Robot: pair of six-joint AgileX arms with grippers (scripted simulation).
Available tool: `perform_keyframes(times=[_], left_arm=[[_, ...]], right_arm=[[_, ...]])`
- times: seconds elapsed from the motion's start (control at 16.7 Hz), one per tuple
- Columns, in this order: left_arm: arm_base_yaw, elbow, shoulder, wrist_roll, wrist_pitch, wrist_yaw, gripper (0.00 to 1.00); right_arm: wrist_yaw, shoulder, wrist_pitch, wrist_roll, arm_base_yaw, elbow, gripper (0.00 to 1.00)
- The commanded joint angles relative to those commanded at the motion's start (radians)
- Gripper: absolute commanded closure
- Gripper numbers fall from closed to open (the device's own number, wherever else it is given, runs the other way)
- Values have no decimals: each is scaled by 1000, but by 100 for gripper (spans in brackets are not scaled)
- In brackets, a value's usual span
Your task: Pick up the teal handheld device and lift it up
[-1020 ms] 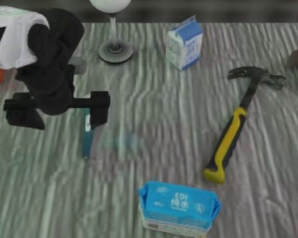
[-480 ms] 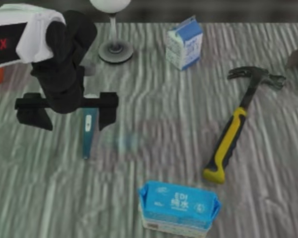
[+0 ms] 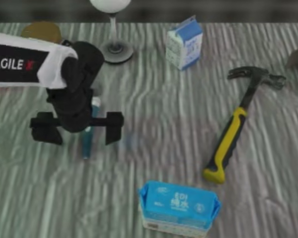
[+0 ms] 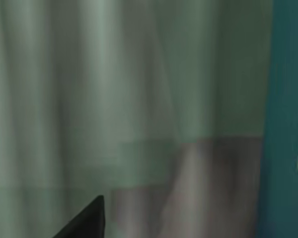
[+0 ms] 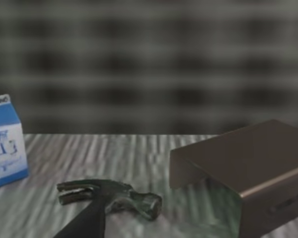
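The teal handheld device (image 3: 86, 145) lies on the table at the left, pointing front to back, and its white head shows just right of my left arm. My left gripper (image 3: 78, 130) hangs over it and is open wide, one finger (image 3: 45, 131) to the left of the wand and the other (image 3: 114, 128) to its right, neither touching it. In the left wrist view the teal body (image 4: 287, 124) fills one edge, and one dark fingertip (image 4: 87, 222) shows. My right gripper is out of view.
A yellow-and-black hammer (image 3: 234, 130) lies at the right. A blue tissue pack (image 3: 179, 204) sits at the front middle. A milk carton (image 3: 185, 42) and a wine glass (image 3: 114, 48) stand at the back. A brown box (image 5: 248, 168) sits near the hammer's head (image 5: 111, 198).
My left arm has moved right and toward the front, so the open fingers now stand on either side of the teal device. The device has not moved.
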State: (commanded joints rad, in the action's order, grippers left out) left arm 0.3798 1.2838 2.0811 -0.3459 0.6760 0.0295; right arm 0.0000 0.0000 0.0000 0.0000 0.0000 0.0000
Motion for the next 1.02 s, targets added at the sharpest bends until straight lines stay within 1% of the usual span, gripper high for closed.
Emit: perform_keyframes(times=[0.18, 0.42, 1.02], left_arm=[[-2, -33, 55, 2, -82, -1, 0], [-2, -35, 60, 3, -89, -1, 0], [-2, -35, 60, 3, -89, -1, 75]], right_arm=[[0, 0, 0, 0, 0, 0, 0], [0, 0, 0, 0, 0, 0, 0], [0, 0, 0, 0, 0, 0, 0]])
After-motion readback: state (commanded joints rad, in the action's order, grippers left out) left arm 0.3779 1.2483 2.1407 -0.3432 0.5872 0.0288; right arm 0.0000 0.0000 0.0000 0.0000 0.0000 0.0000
